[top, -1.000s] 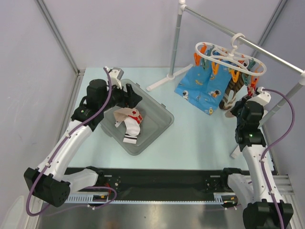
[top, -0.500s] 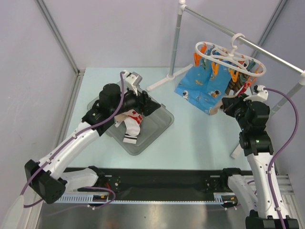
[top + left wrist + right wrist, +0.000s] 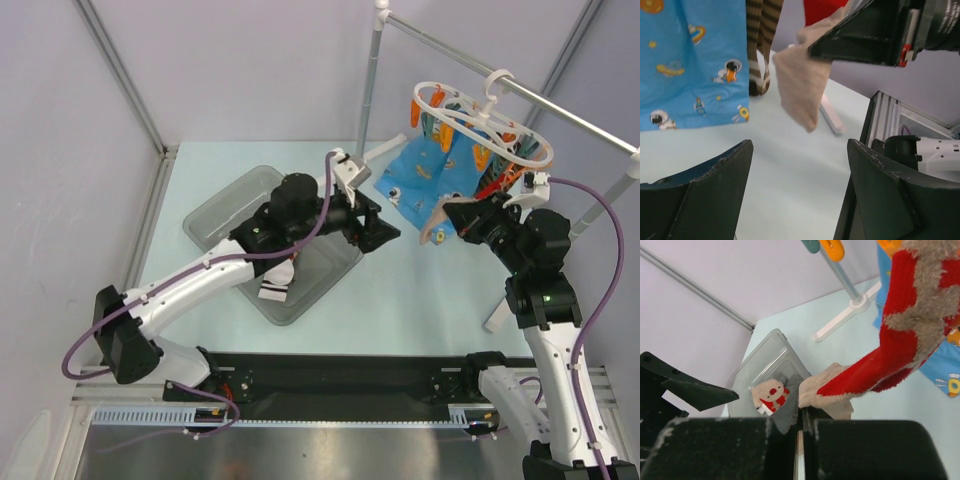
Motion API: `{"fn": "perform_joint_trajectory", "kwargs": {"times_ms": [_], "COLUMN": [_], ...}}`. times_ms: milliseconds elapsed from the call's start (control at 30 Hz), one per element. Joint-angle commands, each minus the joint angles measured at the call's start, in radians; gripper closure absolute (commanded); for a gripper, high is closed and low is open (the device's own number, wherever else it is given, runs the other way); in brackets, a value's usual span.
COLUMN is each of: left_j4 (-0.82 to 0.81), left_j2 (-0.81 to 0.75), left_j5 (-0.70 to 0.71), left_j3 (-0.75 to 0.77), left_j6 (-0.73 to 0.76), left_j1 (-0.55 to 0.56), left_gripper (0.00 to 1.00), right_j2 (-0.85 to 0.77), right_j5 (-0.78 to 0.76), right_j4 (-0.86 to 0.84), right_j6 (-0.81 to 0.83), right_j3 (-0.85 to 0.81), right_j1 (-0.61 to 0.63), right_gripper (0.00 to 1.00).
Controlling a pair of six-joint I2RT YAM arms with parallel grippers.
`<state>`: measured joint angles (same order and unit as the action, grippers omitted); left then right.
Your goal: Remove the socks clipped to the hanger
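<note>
Black right gripper (image 3: 800, 412) clamped shut on beige toe of red-and-beige sock (image 3: 890, 355), sock stretched up toward white hanger (image 3: 480, 120), left gripper (image 3: 799, 150) spread wide, empty, high over table (image 3: 790, 190), blue sock (image 3: 695, 65) and striped sock (image 3: 762, 45) hanging beyond.

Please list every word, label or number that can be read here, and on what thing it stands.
None can be read.
The bright blue fabric socks show only cartoon astronauts and planets, no letters.
The small red mark on the black right gripper is too blurred to read.
</note>
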<state>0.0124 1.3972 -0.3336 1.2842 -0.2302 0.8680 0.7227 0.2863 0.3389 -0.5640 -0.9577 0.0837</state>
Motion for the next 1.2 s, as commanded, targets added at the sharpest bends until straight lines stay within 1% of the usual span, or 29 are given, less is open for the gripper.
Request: {"fn": "perform_joint_trajectory", "kwargs": {"times_ms": [0,167,400,500,567,600,633,667,700,733,767,800,833,867,900,933,967,1000,1033,1067,1100,1167], "left_j4": [-0.084,-0.091,-0.075,-0.072,-0.062,-0.058,-0.055,-0.052,-0.051,-0.049,-0.048,-0.039,-0.031,-0.022,-0.020,0.009,0.012,0.014,0.011,0.008,0.008,0.006], "left_j2": [0.042,0.137,0.232,0.259,0.279,0.284,0.289,0.292,0.295,0.296,0.296,0.299,0.302,0.304,0.304,0.303,0.299,0.296,0.292,0.283,0.280,0.269], "left_j5": [0.057,0.064,0.080,0.084,0.084,0.082,0.082,0.085,0.085,0.085,0.084,0.088,0.105,0.122,0.128,0.143,0.146,0.149,0.154,0.156,0.156,0.166], "left_j3": [0.093,0.184,0.251,0.270,0.291,0.297,0.305,0.313,0.317,0.320,0.323,0.331,0.336,0.342,0.351,0.353,0.351,0.345,0.339,0.333,0.325,0.317], "left_j6": [0.063,0.080,0.120,0.123,0.123,0.123,0.123,0.123,0.121,0.118,0.111,0.106,0.100,0.088,0.083,0.081,0.081,0.078,0.072,0.071,0.069,0.066], "left_j1": [0.040,0.074,0.121,0.134,0.141,0.143,0.146,0.149,0.151,0.152,0.151,0.152,0.151,0.152,0.152,0.151,0.151,0.151,0.151,0.151,0.151,0.151], "left_gripper": [0.18,0.17,0.14,0.16,0.23,0.29,0.37,0.55,0.62,0.68,0.79,0.85,0.91,1.00,1.00,1.00,1.00,1.00,1.00,1.00,1.00,1.00], "right_j2": [-0.019,-0.022,-0.040,-0.043,-0.048,-0.049,-0.048,-0.048,-0.049,-0.048,-0.046,-0.046,-0.042,-0.037,-0.016,0.001,0.020,0.067,0.087,0.110,0.141,0.164], "right_j5": [0.071,0.100,0.106,0.113,0.111,0.109,0.106,0.106,0.103,0.100,0.093,0.085,0.059,0.039,0.019,-0.031,-0.061,-0.090,-0.151,-0.176,-0.196,-0.231], "right_j4": [-0.021,-0.028,-0.031,-0.034,-0.037,-0.035,-0.032,-0.026,-0.021,-0.017,0.000,0.015,0.037,0.096,0.136,0.187,0.304,0.357,0.408,0.495,0.524,0.580], "right_j6": [-0.046,-0.077,-0.102,-0.106,-0.111,-0.112,-0.114,-0.114,-0.112,-0.111,-0.105,-0.097,-0.088,-0.077,-0.039,-0.015,0.015,0.062,0.084,0.098,0.123,0.139], "right_j3": [-0.033,-0.035,-0.029,-0.027,-0.019,-0.018,-0.018,-0.019,-0.021,-0.023,-0.032,-0.038,-0.050,-0.065,-0.116,-0.151,-0.189,-0.273,-0.312,-0.353,-0.415,-0.470], "right_j1": [0.005,0.005,0.007,0.007,0.007,0.007,0.007,0.005,0.007,0.007,0.007,0.007,0.005,0.005,0.004,0.004,0.002,-0.002,-0.007,-0.016,-0.041,-0.074], "right_gripper": [1.00,1.00,1.00,1.00,1.00,1.00,1.00,1.00,1.00,0.97,0.93,0.87,0.72,0.64,0.48,0.43,0.40,0.35,0.33,0.31,0.30,0.29]}}
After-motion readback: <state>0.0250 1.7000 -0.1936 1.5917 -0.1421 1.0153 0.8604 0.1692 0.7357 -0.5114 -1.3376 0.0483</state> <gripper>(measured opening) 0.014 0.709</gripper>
